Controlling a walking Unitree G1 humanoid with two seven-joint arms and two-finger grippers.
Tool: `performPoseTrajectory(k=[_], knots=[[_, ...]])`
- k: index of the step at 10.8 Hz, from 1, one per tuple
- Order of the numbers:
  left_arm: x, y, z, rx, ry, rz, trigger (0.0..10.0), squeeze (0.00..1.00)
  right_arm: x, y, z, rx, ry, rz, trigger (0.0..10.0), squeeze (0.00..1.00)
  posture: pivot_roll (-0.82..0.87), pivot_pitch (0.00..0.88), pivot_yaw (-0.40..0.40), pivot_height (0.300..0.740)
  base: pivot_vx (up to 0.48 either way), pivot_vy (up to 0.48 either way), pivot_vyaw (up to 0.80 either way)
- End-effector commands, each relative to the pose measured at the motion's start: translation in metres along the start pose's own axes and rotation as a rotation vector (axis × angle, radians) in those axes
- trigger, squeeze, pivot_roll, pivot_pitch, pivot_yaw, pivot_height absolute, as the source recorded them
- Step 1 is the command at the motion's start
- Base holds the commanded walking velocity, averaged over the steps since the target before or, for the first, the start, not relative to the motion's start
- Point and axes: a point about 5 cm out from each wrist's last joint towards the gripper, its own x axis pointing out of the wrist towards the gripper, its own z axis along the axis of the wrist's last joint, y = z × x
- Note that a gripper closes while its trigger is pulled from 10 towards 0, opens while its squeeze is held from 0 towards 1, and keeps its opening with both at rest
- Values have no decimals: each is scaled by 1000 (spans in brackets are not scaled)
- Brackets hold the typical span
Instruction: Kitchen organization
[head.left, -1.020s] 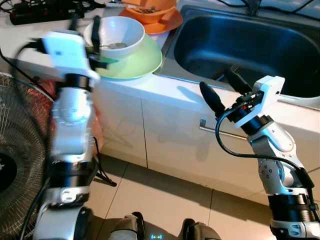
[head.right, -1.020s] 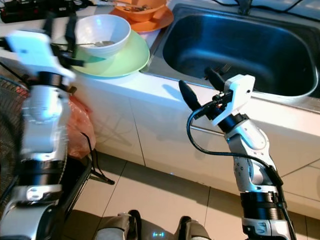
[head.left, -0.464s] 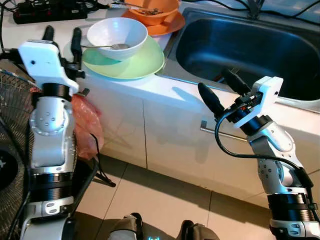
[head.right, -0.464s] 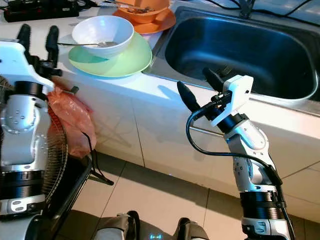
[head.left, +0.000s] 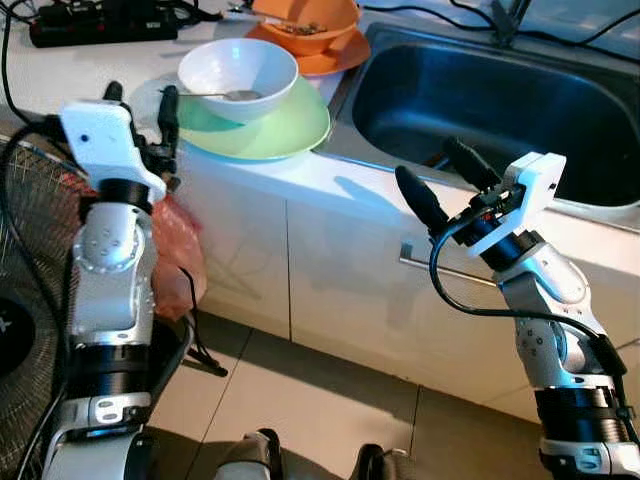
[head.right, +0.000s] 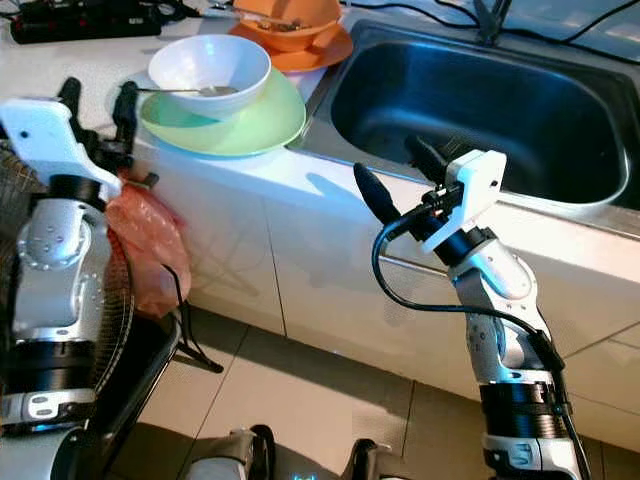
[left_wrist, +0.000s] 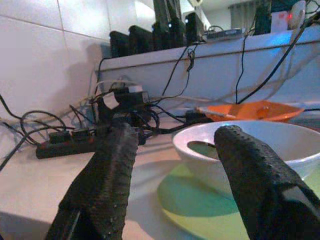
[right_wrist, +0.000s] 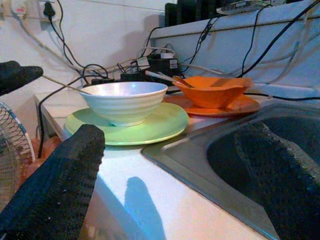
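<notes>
Bare counter (head.left: 60, 85) lies left of the green plate (head.left: 262, 130), with room between plate and power strip (head.left: 100, 20) farther back. The white bowl (head.left: 238, 72), its spoon handle (head.left: 190, 94) jutting left, blocks the plate's middle. To the right, the sink (head.left: 520, 110) basin is open, its near rim partly hidden by the right gripper.

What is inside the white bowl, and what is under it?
Inside the white bowl lies a spoon, its handle sticking out over the rim. The bowl stands on a green plate. The plate's middle is covered by the bowl, so anything there cannot be seen.
</notes>
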Motion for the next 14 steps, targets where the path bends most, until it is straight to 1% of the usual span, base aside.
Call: performPoseTrajectory(k=[1, 2, 3, 5, 8, 10, 14], knots=[[3, -5, 2, -12, -15, -18, 10000, 1000, 1, 1, 2, 2, -5, 14, 10000, 0, 46, 171, -39, 740, 0, 0, 0], [4, -6, 1, -16, -14, -18, 10000, 1000, 1, 1, 2, 4, -4, 12, 10000, 0, 46, 171, -39, 740, 0, 0, 0], [5, -6, 1, -14, -15, -21, 10000, 0, 1, 2, 1, 6, -4, 13, 10000, 0, 46, 176, -38, 740, 0, 0, 0], [7, -7, 1, -17, -17, -19, 10000, 0, 0, 2, 1, 8, -4, 12, 10000, 0, 44, 176, -38, 740, 0, 0, 0], [16, -10, -10, -55, 21, -6, 10000, 0, 0, 3, 2, 8, -6, 10, 10000, 0, 35, 183, -41, 740, 0, 0, 0], [25, -19, -15, -88, 33, -52, 10000, 0, -2, 4, 2, 9, -5, 8, 10000, 0, 26, 190, -43, 740, 0, 0, 0], [31, -26, -17, -110, 13, -71, 10000, 0, -5, 5, 3, 13, 3, 5, 10000, 0, 11, 203, -48, 740, 0, 0, 0]])
